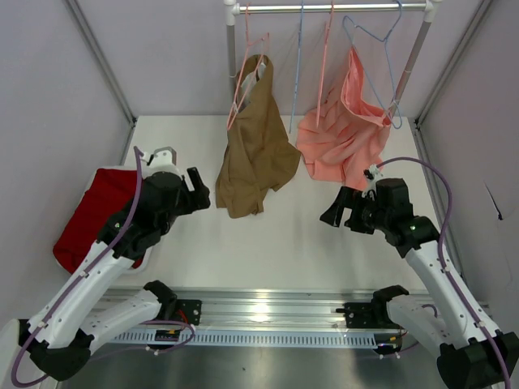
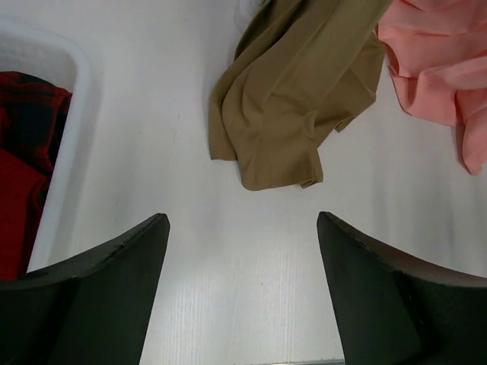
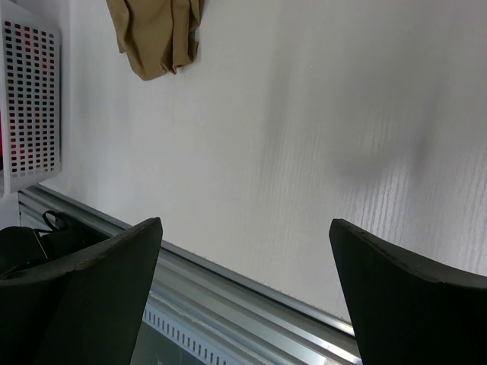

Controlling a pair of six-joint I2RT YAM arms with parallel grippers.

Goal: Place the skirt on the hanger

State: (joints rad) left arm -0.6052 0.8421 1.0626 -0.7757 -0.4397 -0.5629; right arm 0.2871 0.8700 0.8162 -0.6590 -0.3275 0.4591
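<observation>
At left, inside white basket (image 2: 80, 99): heaped deep-red skirt (image 1: 87, 209), close beside left gripper (image 2: 242, 219) for easy reach. Left and right gripper (image 3: 245, 224) alike spread wide, empty, poised above table (image 1: 276, 239).

The tan garment (image 1: 255, 154) is plain khaki-brown. Left of it, the skirt (image 1: 89, 219) is solid deep red and lies in a white basket (image 2: 80, 91) with a red-and-black plaid garment (image 2: 30, 103). Right of the tan garment hangs a plain salmon-pink garment (image 1: 345, 138). Above the tan garment, a pale-pink hanger (image 1: 246, 32) and a second pale-pink hanger (image 1: 327, 49) flank a light-blue hanger (image 1: 296, 73). The table (image 1: 284, 235) is white. Below the tan garment, the left gripper (image 2: 242, 217) and right gripper (image 3: 245, 222) are black.
</observation>
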